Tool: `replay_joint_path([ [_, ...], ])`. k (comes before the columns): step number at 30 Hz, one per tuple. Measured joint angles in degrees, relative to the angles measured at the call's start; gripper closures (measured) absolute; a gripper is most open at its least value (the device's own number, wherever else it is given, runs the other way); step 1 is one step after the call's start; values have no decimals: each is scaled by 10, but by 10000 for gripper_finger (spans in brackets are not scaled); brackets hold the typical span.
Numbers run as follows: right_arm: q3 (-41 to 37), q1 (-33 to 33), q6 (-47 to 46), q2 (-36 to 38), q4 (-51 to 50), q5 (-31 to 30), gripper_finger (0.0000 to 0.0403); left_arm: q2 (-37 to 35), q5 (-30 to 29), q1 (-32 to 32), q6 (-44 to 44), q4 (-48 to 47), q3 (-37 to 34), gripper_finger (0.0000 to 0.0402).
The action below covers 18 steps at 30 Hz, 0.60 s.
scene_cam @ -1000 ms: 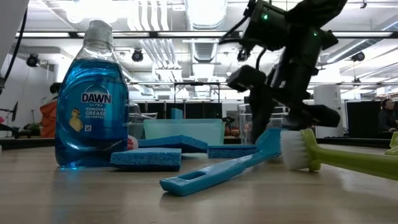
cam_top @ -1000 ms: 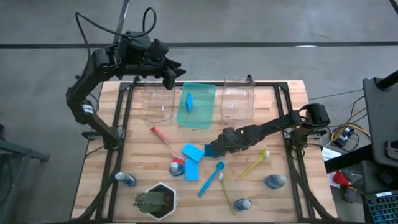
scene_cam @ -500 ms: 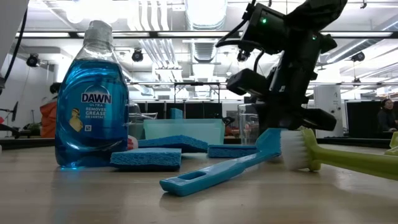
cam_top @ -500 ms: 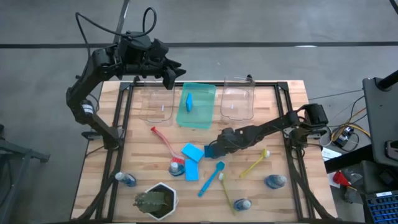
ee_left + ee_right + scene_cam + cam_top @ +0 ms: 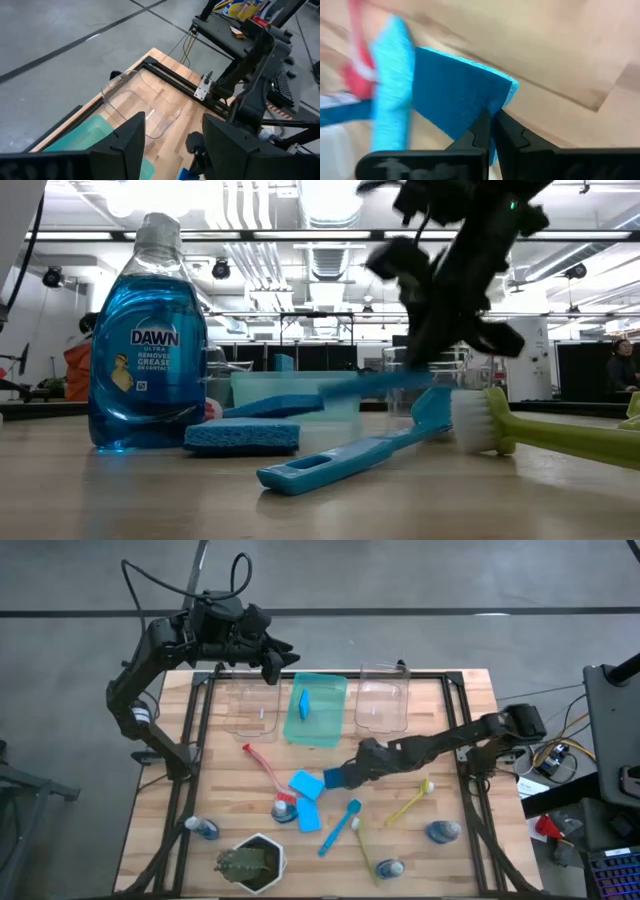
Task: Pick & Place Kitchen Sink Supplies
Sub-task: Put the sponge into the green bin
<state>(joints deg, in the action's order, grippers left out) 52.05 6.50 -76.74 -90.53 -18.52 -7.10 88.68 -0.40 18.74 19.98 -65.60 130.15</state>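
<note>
My right gripper (image 5: 350, 773) is shut on a dark blue sponge (image 5: 335, 778) at the table's middle, and the sponge (image 5: 390, 383) hangs above the wood. Two lighter blue sponges (image 5: 308, 783) (image 5: 308, 813) lie flat beside it, and a third sponge (image 5: 303, 703) stands in the green tray (image 5: 330, 730). A red brush (image 5: 265, 768), a blue brush (image 5: 340, 827) and two yellow-green brushes (image 5: 408, 802) (image 5: 365, 850) lie on the table. Blue bottles (image 5: 203, 829) (image 5: 443, 831) (image 5: 388, 867) stand near the front edge. My left gripper (image 5: 280, 658) waits open, high over the far edge. My right gripper pinches the dark blue sponge between its two fingers at one edge, close to a corner (image 5: 495, 107). The fingers (image 5: 480, 131) slant down at it from the table's right side. The sponge is lifted clear of the table and lies roughly level.
Two clear bins (image 5: 250, 705) (image 5: 382, 705) flank the green tray at the far edge. A plant in a white pot (image 5: 252, 860) stands at the near left. Black frame rails (image 5: 205, 730) run along the table's sides.
My right gripper has risen with the dark blue sponge. The sponge lay flat on the wood and now hangs clear of it. The other sponges and brushes have stayed where they were.
</note>
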Motion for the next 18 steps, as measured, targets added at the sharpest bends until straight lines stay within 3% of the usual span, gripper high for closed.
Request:
replay_joint_path([
  [10, 0, 0, 35, 134, 12, -107, 394, 0, 26, -1, 34, 0, 0, 213],
  [18, 1, 0, 154, 229, 131, -230, 394, 5, 71, -2, 101, 18, -1, 213],
])
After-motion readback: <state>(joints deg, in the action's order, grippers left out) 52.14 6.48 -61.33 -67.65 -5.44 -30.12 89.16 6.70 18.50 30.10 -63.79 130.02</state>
